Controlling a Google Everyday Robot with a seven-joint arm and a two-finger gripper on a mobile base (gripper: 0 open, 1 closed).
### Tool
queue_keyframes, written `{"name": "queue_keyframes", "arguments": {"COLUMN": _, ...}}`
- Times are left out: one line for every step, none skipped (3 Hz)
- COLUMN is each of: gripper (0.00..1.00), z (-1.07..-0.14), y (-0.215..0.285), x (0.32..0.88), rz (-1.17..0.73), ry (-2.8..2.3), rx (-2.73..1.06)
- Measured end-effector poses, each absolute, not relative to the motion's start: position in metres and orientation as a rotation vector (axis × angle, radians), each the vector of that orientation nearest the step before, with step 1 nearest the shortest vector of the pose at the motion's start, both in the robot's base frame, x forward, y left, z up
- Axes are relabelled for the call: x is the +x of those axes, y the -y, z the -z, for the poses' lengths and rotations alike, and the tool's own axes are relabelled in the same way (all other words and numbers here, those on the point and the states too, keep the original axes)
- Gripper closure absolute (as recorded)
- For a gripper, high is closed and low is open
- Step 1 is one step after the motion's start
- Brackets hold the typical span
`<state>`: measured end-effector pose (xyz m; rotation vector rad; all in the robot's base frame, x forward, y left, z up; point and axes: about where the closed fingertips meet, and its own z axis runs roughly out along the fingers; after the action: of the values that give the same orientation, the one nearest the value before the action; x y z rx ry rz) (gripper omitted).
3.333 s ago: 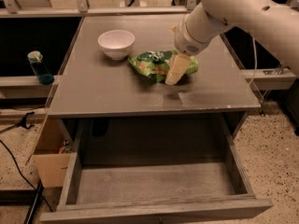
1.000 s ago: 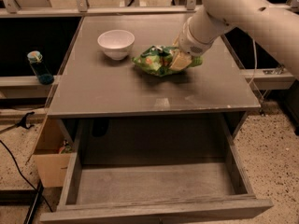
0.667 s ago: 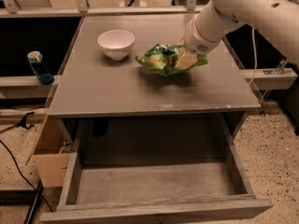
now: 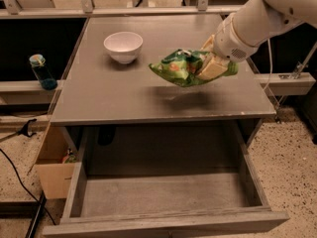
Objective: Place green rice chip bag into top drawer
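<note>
Camera view: a grey table point(image 4: 114, 95) stands on a speckled floor point(image 4: 292, 157), with a pale rail along its far edge and dark recesses on either side. A black cable point(image 4: 20, 170) trails over the floor at the left.

A white bowl point(image 4: 123, 46) sits upright on the far left part of the table top. Left of the table, on a low ledge, stands a small bottle point(image 4: 40, 72) with a teal cap and blue contents. Below it, beside the drawer's left wall, is a tan cardboard box point(image 4: 52, 175); something small shows inside it, too hidden to name.

The top drawer point(image 4: 163, 195) is pulled out well in front of the table, its flat grey bottom, low side walls and front panel all showing.

The white arm point(image 4: 257, 19) reaches in from the upper right. Its gripper point(image 4: 210, 66) is over the right half of the table, clamped on the right end of the green rice chip bag point(image 4: 181, 68). The bag hangs crumpled in the air, clear of the table top, with its shadow on the surface beneath, right of the bowl and apart from it.
</note>
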<state>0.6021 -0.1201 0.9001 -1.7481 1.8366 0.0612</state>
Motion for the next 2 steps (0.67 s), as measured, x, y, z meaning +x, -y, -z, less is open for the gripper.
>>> {"name": "queue_keyframes", "arguments": {"gripper": 1.0, "z": -0.9, "y": 0.12, "x": 0.602, "rz": -0.064, "ry": -1.836, "rx": -1.751}}
{"name": "queue_keyframes", "arguments": {"gripper": 1.0, "z": -0.911, "y": 0.129, "x": 0.586, "rz": -0.083, "ry": -1.859, "rx": -1.735}}
